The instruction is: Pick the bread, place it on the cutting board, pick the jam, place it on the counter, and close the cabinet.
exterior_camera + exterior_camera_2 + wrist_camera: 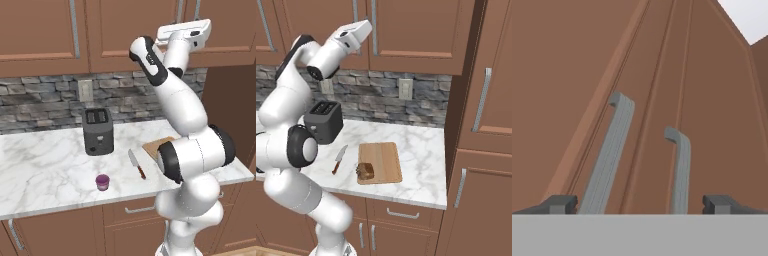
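The bread lies on the near left corner of the cutting board. Left of the knife, the purple jam stands on the counter near its front edge. My gripper is raised high in front of the cabinet, open and empty. Its fingertips flank the two vertical silver handles where the doors meet. Both cabinet doors look flush and shut. In the left base view the hand is up against the cabinet front, far above the counter.
A dark toaster stands at the back of the counter. A red-handled knife lies between the jam and the cutting board. A tall cabinet bounds the counter on the right. Drawers sit below.
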